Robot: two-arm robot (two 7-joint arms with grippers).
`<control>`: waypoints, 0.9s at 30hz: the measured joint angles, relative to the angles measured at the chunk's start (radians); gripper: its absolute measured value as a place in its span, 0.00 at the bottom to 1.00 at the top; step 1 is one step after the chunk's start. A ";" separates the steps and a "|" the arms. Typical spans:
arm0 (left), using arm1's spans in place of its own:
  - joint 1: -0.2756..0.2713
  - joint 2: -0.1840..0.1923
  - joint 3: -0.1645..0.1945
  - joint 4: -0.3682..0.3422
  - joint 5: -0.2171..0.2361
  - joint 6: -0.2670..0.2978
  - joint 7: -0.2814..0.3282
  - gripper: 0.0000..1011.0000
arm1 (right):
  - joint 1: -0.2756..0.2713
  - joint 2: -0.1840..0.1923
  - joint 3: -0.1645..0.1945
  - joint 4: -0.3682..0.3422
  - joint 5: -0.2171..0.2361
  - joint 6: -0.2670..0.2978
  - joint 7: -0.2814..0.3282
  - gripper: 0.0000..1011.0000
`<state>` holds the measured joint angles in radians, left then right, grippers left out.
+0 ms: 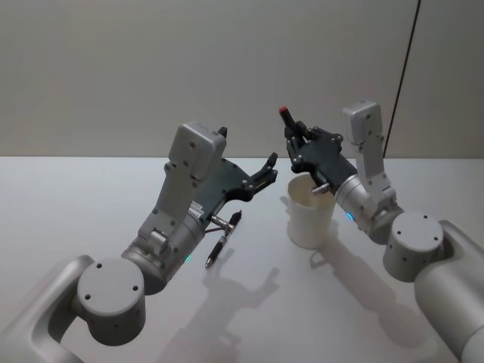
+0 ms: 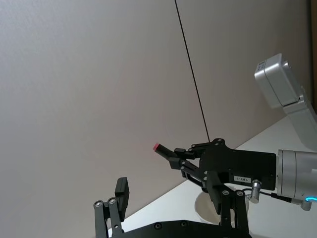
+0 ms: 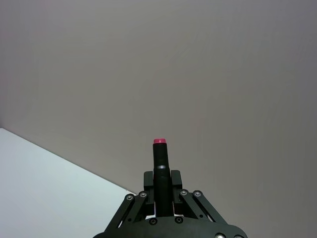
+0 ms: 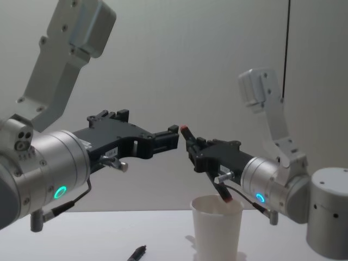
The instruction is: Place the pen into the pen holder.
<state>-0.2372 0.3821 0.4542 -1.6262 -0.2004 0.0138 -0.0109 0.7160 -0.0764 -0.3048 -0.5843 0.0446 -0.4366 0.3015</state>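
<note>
My right gripper point(image 1: 296, 136) is shut on a black pen point(image 1: 287, 117) with a red end, holding it tilted above the pen holder point(image 1: 308, 215), a white paper cup on the table. From the chest, the pen's lower end point(image 4: 224, 197) hangs just over the cup's rim point(image 4: 216, 205), and the red end point(image 4: 184, 129) points up towards my left gripper. The right wrist view has the pen point(image 3: 159, 158) clamped between the fingers point(image 3: 147, 179). My left gripper point(image 1: 265, 172) is open and holds nothing, raised just left of the cup.
A second dark pen point(image 1: 219, 248) lies on the white table point(image 1: 76, 197) under my left arm, left of the cup. A plain wall stands behind, with a thin black cable point(image 1: 404, 68) running down it at the right.
</note>
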 joint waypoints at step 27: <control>0.000 0.000 0.000 0.000 0.000 0.000 0.000 0.99 | 0.067 -0.024 0.005 0.149 0.011 -0.034 0.020 0.54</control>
<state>-0.2372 0.3821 0.4542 -1.6262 -0.2004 0.0138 -0.0109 0.7828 -0.1002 -0.3000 -0.4358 0.0556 -0.4702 0.3218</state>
